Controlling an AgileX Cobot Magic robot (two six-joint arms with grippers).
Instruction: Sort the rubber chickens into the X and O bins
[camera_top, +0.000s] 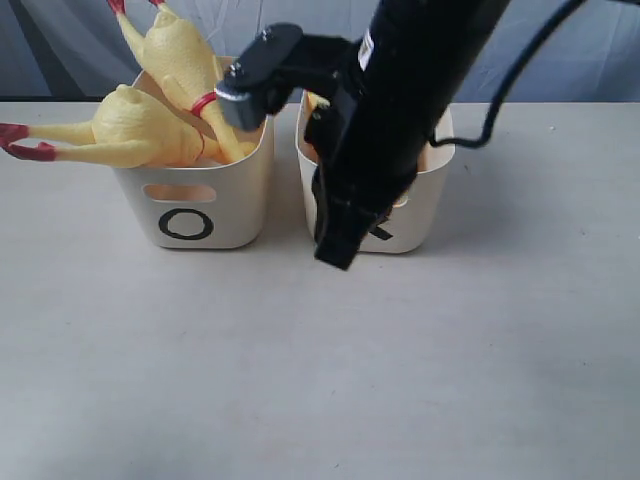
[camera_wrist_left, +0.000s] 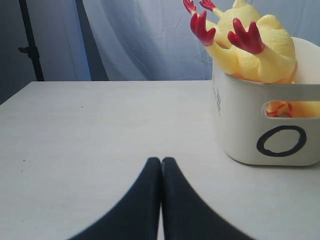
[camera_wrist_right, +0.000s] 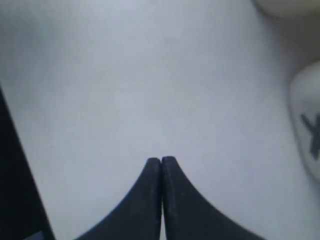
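Two pale-yellow rubber chickens stick out of the O bin (camera_top: 190, 205). One chicken (camera_top: 130, 130) lies over the rim with its red feet to the left, and the other chicken (camera_top: 180, 55) stands feet up. The left wrist view shows the same chickens (camera_wrist_left: 250, 45) in the O bin (camera_wrist_left: 250, 135). The X bin (camera_top: 425, 190) stands right of it, mostly behind my right arm; a sliver of yellow (camera_top: 314, 100) shows inside. My right gripper (camera_top: 335, 256) hangs shut and empty in front of the X bin (camera_wrist_right: 310, 135). My left gripper (camera_wrist_left: 161, 161) is shut and empty, well above the table.
The black right arm (camera_top: 410, 90) crosses the exterior view from the upper right, its cable trailing behind. A grey curtain (camera_wrist_left: 140, 35) hangs behind the table, with a dark stand (camera_wrist_left: 30, 45) at its far corner. Bare table surface (camera_top: 320, 380) lies in front of the bins.
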